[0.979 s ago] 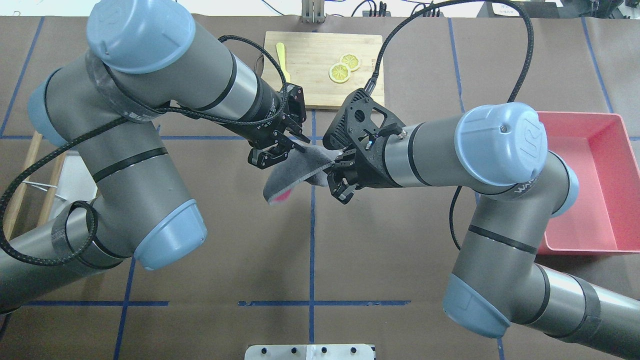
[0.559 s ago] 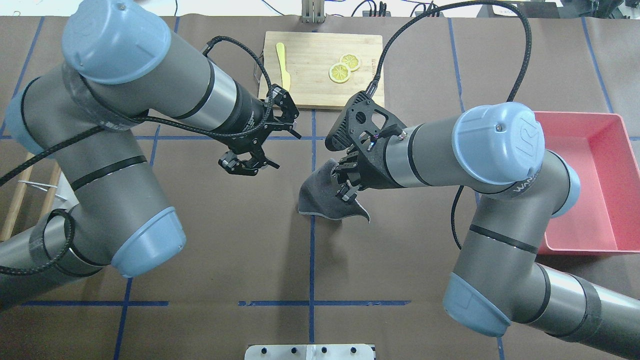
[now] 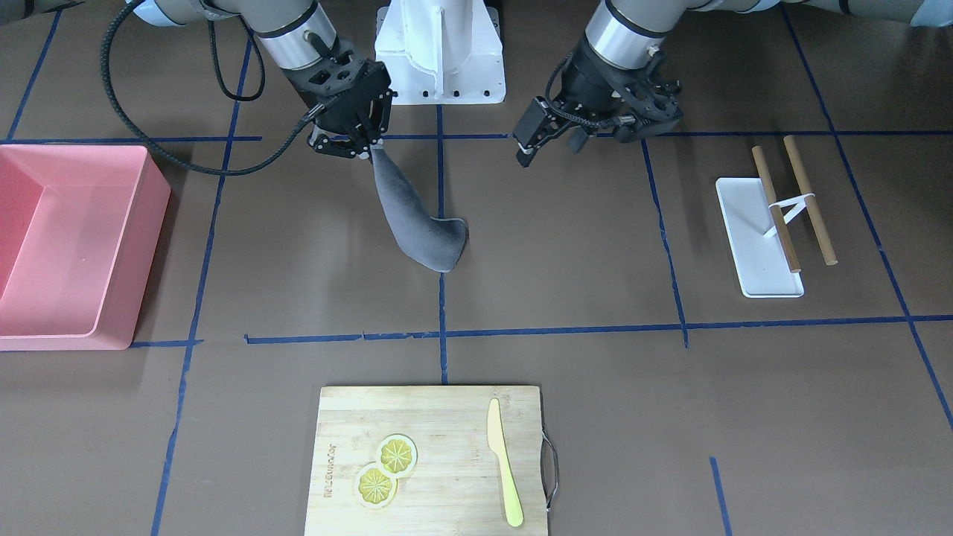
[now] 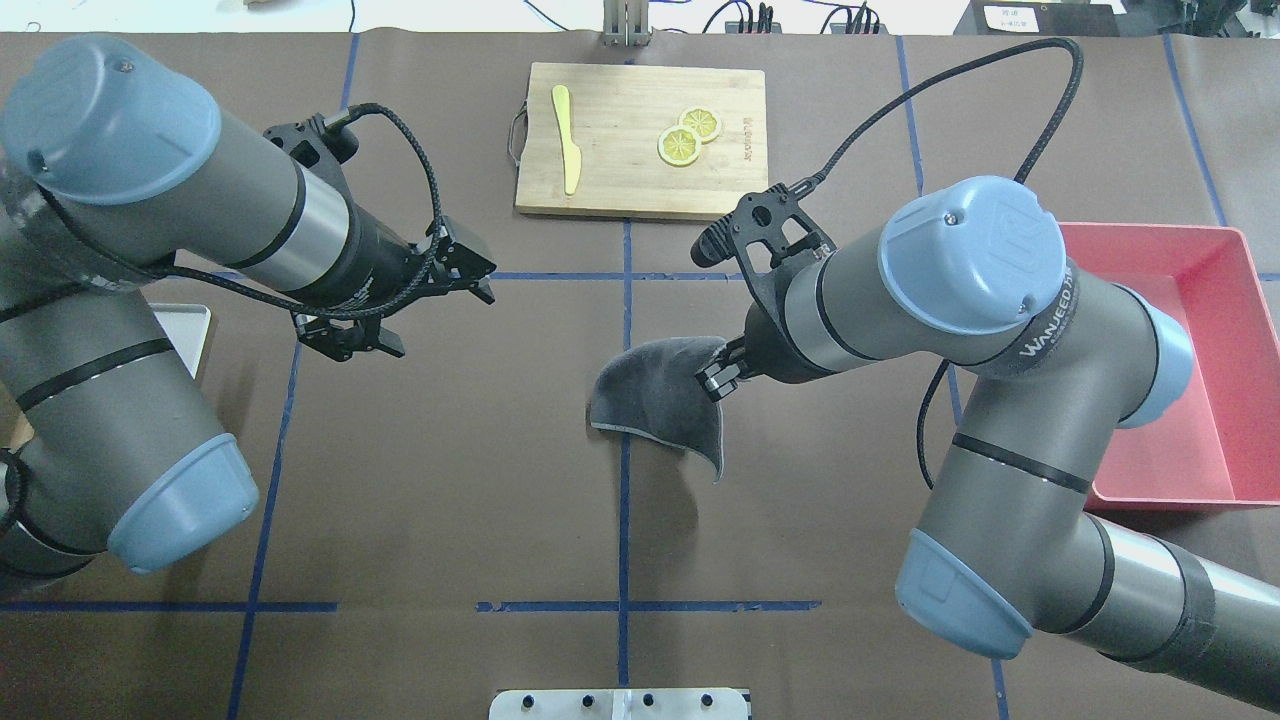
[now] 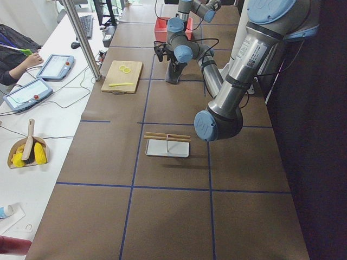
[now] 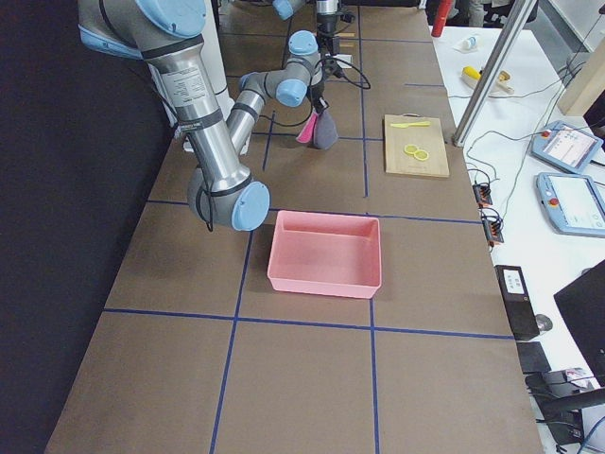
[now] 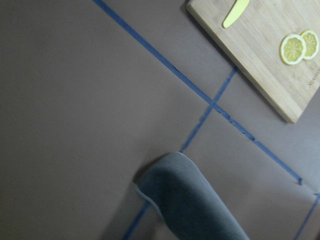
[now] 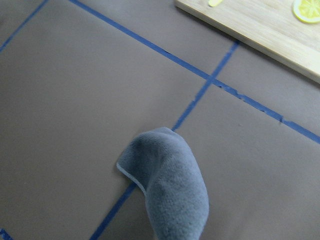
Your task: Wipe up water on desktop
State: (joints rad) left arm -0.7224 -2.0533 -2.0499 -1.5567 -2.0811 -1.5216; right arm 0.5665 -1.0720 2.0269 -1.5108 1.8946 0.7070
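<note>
- One grey cloth [image 4: 655,400] is noted, gripped by the right jaws, its lower end draped on the desk [image 4: 450,480] at the centre tape line.
- The left jaws are seen spread, empty.
- Desk: brown, matte, blue-taped.

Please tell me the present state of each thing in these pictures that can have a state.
right gripper: shut on the grey cloth.
left gripper: open, empty.
grey cloth: hanging from the right gripper, lower end touching the desktop.
desktop: no water visible.
pink bin: empty.
cutting board: flat, carrying two lemon slices and a yellow knife.
</note>
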